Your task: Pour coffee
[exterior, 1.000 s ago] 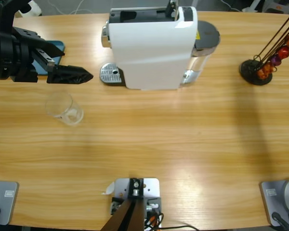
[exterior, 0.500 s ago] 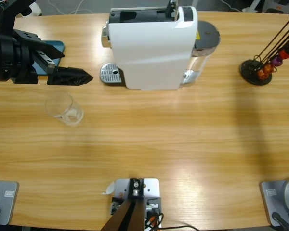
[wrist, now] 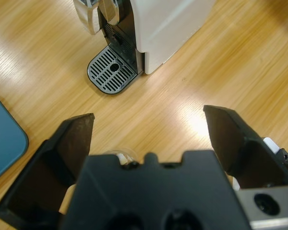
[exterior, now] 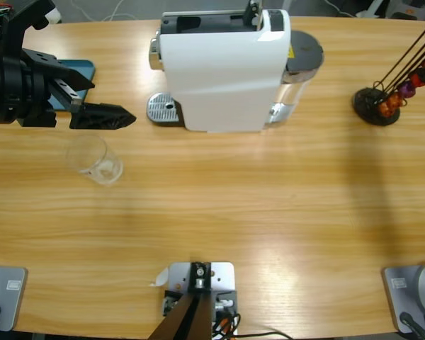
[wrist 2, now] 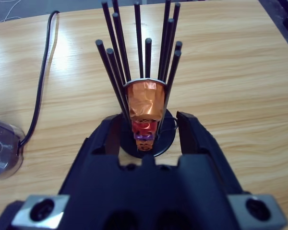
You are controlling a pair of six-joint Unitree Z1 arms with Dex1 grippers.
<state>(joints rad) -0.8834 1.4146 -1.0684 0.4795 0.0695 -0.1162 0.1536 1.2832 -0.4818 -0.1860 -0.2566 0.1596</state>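
A clear glass tumbler [exterior: 93, 159] stands on the table at the left; only its rim [wrist: 119, 154] shows in the left wrist view. No coffee is in view and the tumbler looks clear. My left gripper [exterior: 124, 117] hovers just behind the tumbler and points right toward the white coffee machine [exterior: 223, 67] and its metal drip tray [exterior: 163, 108]. Seen along the left wrist, the left gripper [wrist: 149, 117] is wide open with nothing in it, and the drip tray [wrist: 111, 75] lies ahead. My right gripper [wrist 2: 150, 120] is open, its jaws on either side of an orange capsule [wrist 2: 145, 100] in the rack.
A blue pad [exterior: 74, 71] lies behind the left arm. The black capsule rack [exterior: 379, 99] with orange and purple capsules stands at the far right. A black cable [wrist 2: 41, 86] runs along the table left of the rack.
My left gripper has shifted slightly toward the table's front edge. The tumbler and the machine have not moved.
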